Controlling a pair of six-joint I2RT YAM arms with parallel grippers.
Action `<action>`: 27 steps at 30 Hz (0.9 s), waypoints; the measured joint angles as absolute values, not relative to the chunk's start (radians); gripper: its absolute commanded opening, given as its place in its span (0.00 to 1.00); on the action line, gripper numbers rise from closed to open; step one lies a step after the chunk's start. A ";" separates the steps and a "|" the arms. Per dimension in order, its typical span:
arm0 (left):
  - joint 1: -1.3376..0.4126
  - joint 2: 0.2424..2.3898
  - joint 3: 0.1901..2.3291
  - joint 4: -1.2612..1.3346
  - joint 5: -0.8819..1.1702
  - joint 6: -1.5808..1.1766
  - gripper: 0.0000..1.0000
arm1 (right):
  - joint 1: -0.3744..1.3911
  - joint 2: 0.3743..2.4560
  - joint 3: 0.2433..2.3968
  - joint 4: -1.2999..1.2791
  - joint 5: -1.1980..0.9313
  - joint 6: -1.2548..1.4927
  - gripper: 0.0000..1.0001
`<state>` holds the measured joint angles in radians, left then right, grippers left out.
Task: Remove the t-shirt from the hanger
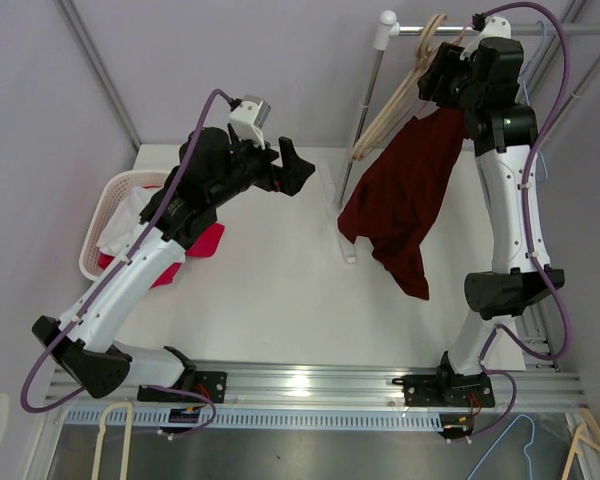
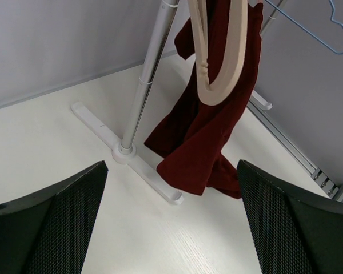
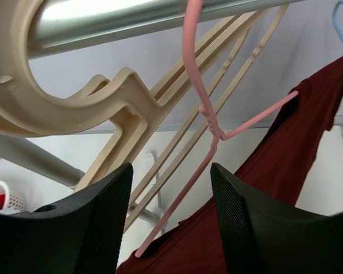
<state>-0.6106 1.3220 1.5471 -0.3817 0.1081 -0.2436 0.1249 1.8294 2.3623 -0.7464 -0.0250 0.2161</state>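
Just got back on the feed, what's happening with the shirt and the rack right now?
The right gripper is up at the rail, jaws open on either side of the pink hanger just below its hook, not yet clamped. The dark red t-shirt is still on that hanger, drooping toward the table. The left gripper hovers open over the table, facing the rack and holding nothing.

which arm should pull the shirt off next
Right. The right gripper is open at the rail, the pink hanger between its fingers, the red t-shirt just below. The left gripper hangs open over the table, apart from the rack.
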 measured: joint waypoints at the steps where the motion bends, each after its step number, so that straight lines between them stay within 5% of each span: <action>1: -0.611 1.322 1.547 -0.379 0.108 -0.244 0.99 | 0.130 1.829 2.363 -0.747 -0.007 0.212 0.61; 27: -0.616 1.319 1.547 -0.376 0.089 -0.234 0.99 | 0.174 1.891 2.458 -0.749 0.326 0.121 0.50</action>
<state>-0.6163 1.3186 1.5467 -0.3756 0.0895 -0.2340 0.1741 1.8908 2.4577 -0.7486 0.3260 0.1211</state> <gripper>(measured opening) 0.994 0.507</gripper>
